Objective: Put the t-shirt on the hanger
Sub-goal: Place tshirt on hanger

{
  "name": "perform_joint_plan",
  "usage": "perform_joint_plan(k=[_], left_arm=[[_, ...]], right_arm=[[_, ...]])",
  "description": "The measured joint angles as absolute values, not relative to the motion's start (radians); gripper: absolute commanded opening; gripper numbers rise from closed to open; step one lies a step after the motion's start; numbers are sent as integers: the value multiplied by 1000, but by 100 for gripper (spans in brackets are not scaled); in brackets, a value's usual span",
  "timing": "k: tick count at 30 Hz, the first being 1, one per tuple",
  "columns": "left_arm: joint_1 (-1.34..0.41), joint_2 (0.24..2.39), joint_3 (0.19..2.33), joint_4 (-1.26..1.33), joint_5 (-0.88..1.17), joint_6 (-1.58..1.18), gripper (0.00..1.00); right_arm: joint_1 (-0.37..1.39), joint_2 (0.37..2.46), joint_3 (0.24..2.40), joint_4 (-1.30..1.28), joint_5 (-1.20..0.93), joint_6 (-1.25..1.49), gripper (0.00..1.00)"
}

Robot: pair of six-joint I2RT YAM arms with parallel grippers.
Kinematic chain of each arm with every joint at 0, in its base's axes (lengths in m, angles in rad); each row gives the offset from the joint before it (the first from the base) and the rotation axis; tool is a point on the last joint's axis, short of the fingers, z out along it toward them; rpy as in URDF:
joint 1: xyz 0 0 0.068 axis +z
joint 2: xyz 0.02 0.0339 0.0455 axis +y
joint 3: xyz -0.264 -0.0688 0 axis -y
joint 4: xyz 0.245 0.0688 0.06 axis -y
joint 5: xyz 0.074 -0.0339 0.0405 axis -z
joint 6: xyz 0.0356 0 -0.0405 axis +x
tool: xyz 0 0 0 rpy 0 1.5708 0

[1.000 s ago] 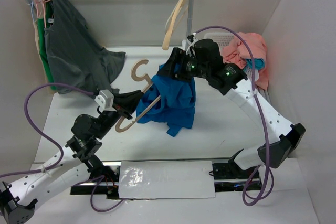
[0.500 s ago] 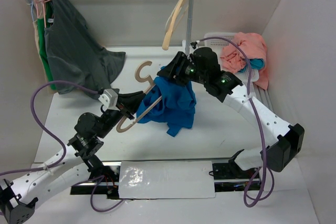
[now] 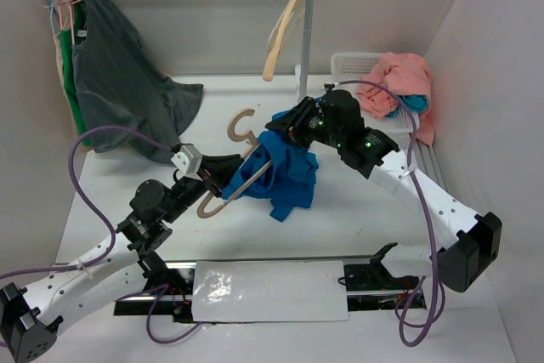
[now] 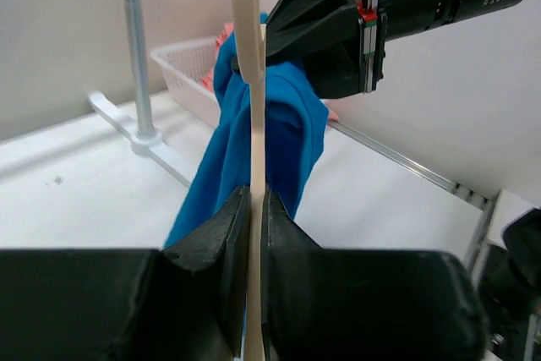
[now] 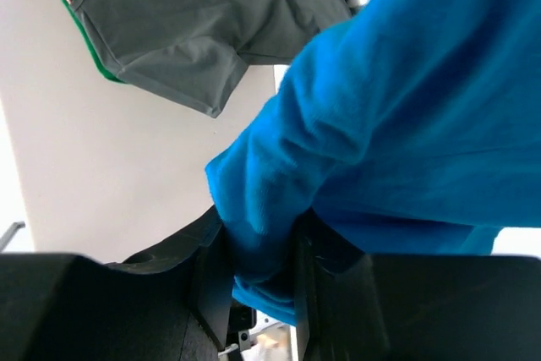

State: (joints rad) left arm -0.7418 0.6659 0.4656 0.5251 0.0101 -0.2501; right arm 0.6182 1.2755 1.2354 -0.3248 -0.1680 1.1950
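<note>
Limp t-shirt [image 4: 292, 124], stiff hanger [image 4: 256, 124], mid-frame
Left claw [image 4: 256, 209] pinches hanger; right claw [image 5: 258, 268] pinches t-shirt: light, floppy, likely best held by collar.

The top camera is looking down from behind the arms across the worktop [image 3: 365, 201]. Wrist cameras are peering closely past the left pincer [image 4: 256, 202] and right pincer [image 5: 258, 255]; all are sharing the t-shirt [image 3: 289, 167].
</note>
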Motion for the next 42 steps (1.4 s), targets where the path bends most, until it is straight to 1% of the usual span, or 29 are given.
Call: perform_joint_plan(k=[1,2,3,4,5,7,8,9,11,12,14,15,16,18,21,25,26,29,31,33,39,41,42], left_arm=[[-742,667,467,513,14,-261,10],[-743,669,472,495,17,-266,22],[-743,672,483,472,22,-268,36],[-743,676,495,447,26,-269,62],[-743,679,510,418,30,-271,72],[-743,676,544,374,30,-287,85],[-743,670,559,358,30,-291,95],[-743,662,572,340,26,-294,97],[-743,632,587,311,22,-293,99],[-743,614,590,297,19,-292,94],[-743,583,597,255,1,-295,87],[-743,570,600,230,-20,-300,87],[-743,559,603,205,-50,-318,91],[-739,567,632,131,-115,-356,94],[-689,675,727,14,-141,-440,95],[-612,929,891,-90,-61,-520,95],[-606,989,910,-97,-27,-535,96],[-587,1081,915,-138,67,-561,96],[-561,1122,915,-159,135,-578,96],[-535,1142,915,-173,192,-583,99],[-517,1146,912,-166,303,-618,99],[-517,1158,910,-148,329,-638,95],[-517,1178,906,-133,345,-658,92]], right_arm=[[616,1266,1222,-324,-170,1206,0],[612,1259,1209,-323,-172,1213,0],[607,1253,1198,-321,-175,1219,0],[600,1248,1189,-316,-184,1225,0],[593,1244,1180,-311,-185,1225,0],[560,1236,1158,-304,-171,1211,0],[541,1232,1148,-301,-171,1212,0],[524,1230,1141,-300,-167,1211,0],[495,1227,1132,-298,-165,1206,0],[487,1225,1129,-298,-165,1203,0],[472,1219,1123,-292,-174,1199,0],[466,1214,1121,-288,-181,1196,0],[459,1209,1119,-283,-189,1195,0],[446,1202,1119,-276,-207,1189,0],[430,1197,1122,-261,-240,1168,0],[422,1198,1140,-262,-281,1139,0],[421,1198,1147,-259,-297,1131,0],[418,1197,1151,-258,-313,1124,0],[414,1196,1152,-261,-322,1117,0],[406,1195,1152,-266,-326,1109,0],[387,1193,1164,-271,-327,1095,0],[385,1193,1167,-270,-332,1090,0],[385,1193,1167,-270,-334,1087,0]])
